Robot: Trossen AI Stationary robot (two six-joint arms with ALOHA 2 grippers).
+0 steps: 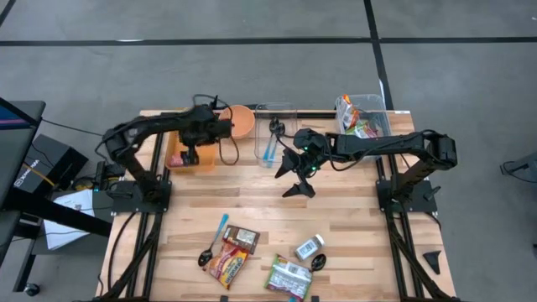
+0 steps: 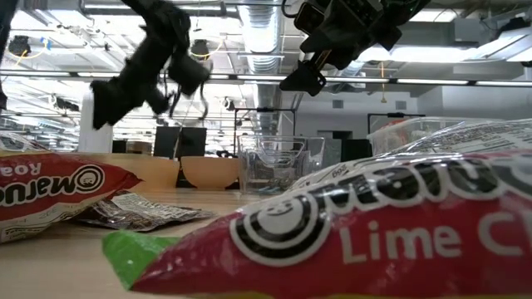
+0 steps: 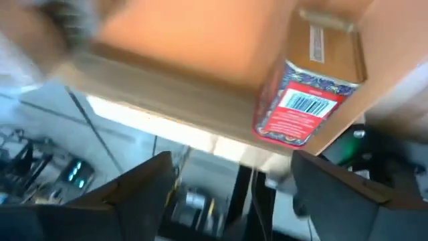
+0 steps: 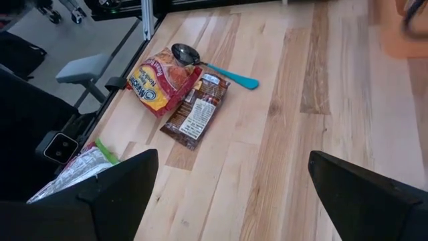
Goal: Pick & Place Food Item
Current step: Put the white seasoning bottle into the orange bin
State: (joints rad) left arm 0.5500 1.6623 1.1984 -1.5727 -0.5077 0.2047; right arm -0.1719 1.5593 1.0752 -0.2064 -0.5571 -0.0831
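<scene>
Left gripper [image 1: 190, 156], upper left: fingers apart over orange bin [image 1: 204, 163]; red can [image 3: 301, 104] inside bin, released. Right gripper [image 1: 294, 178], centre: fingers wide apart, empty, above table [image 1: 352, 235].

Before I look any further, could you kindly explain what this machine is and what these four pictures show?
It is a robot with two dark arms at a wooden table, each ending in a two-finger gripper. One picture looks straight down, one looks level across the tabletop, and two come from cameras on the wrists. The left gripper hangs open over an orange bin at the table's far left; its wrist camera shows a red can lying in that bin, not held. The right gripper hovers open and empty above the middle. At the near edge lie a red noodle packet, a brown wrapper, a blue-handled spoon, a green-edged packet and a small bottle. Clear containers and an orange bowl stand along the far edge.
</scene>
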